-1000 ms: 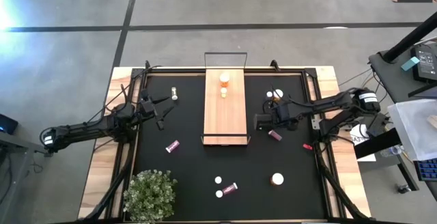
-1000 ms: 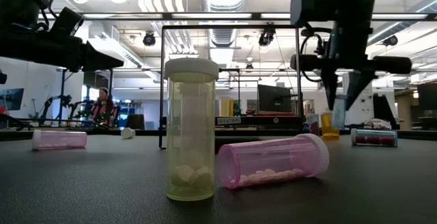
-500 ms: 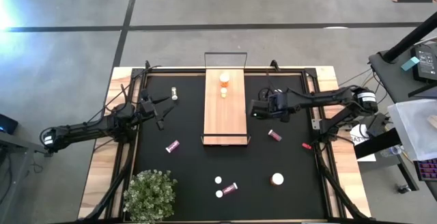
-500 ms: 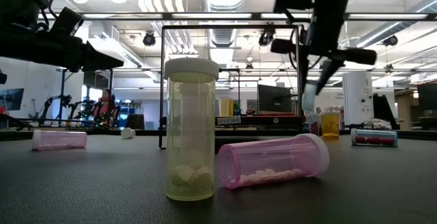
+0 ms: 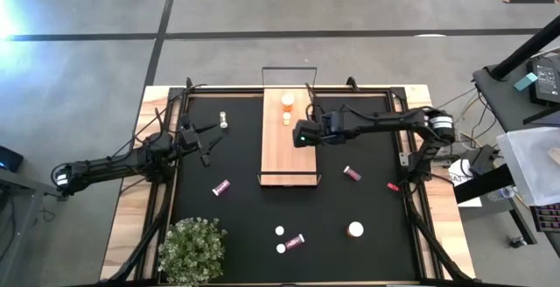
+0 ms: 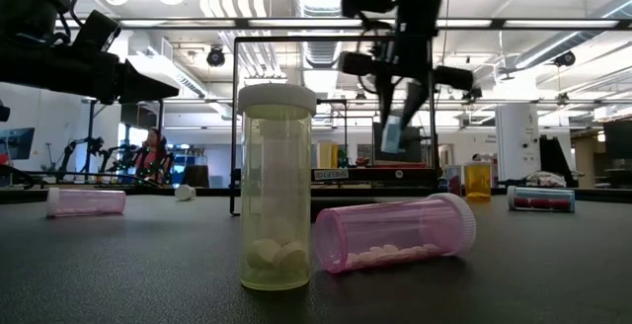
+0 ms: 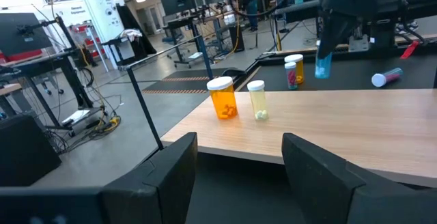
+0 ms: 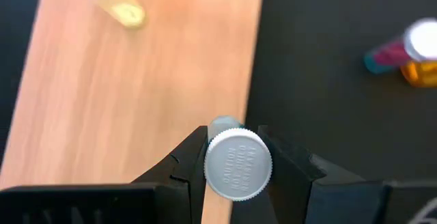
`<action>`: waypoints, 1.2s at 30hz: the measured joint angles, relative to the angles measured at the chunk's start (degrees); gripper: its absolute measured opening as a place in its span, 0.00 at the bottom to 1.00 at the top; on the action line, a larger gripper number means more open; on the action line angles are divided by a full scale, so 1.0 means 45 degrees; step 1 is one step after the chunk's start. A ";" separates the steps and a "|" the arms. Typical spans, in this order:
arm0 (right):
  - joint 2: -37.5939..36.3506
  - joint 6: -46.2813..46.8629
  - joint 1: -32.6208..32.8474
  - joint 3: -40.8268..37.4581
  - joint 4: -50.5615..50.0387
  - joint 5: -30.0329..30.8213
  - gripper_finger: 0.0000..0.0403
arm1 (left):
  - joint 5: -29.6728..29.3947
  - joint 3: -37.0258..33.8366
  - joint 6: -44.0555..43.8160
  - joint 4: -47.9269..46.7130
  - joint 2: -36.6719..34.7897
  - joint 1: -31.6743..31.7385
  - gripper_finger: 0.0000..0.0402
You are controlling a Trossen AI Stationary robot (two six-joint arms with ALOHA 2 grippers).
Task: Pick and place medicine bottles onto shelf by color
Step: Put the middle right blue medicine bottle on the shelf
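Note:
The light-wood shelf (image 5: 289,147) lies mid-table with an amber bottle (image 5: 287,101) and a pale bottle (image 5: 286,118) standing on its far part. My right gripper (image 5: 300,135) is over the shelf's right edge, shut on a pale bluish bottle with a white cap (image 8: 238,164), which also shows in the low view (image 6: 392,134). My left gripper (image 5: 207,143) waits open and empty left of the shelf. Other bottles stand or lie on the black mat: pink ones (image 5: 220,187) (image 5: 352,173) (image 5: 296,240) and a pale one (image 5: 224,119). My right gripper pinches the bluish bottle between its two fingers (image 8: 188,157), at the cap and upper end (image 8: 254,149). The fingers come from above, pointing down. The bottle hangs upright below them (image 7: 323,63), lifted clear above the shelf's right edge.
A potted plant (image 5: 192,248) stands at the near left corner. A small red bit (image 5: 394,186) lies right of the shelf. White-capped bottles (image 5: 280,231) (image 5: 355,229) stand near the front edge. An amber and a pink bottle (image 8: 413,57) stand on the mat right of the shelf.
My right gripper has gone toward the table's left edge, from over the black mat right of the shelf to over the shelf's right edge. It has carried the bluish bottle upright and clear of the table.

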 joint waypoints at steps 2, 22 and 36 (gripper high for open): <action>0.0391 -0.0736 -0.0081 0.0531 -0.0080 0.0014 0.28 | 0.0003 0.0000 0.0000 -0.0005 0.0003 0.0002 0.49; 0.3025 -0.4810 -0.0193 0.3785 -0.0159 -0.0291 0.28 | 0.0000 0.0000 0.0004 -0.0009 -0.0009 0.0000 0.49; 0.4026 -0.5933 -0.0293 0.4800 -0.0267 -0.0980 0.28 | 0.0000 0.0000 0.0004 -0.0013 0.0009 0.0000 0.49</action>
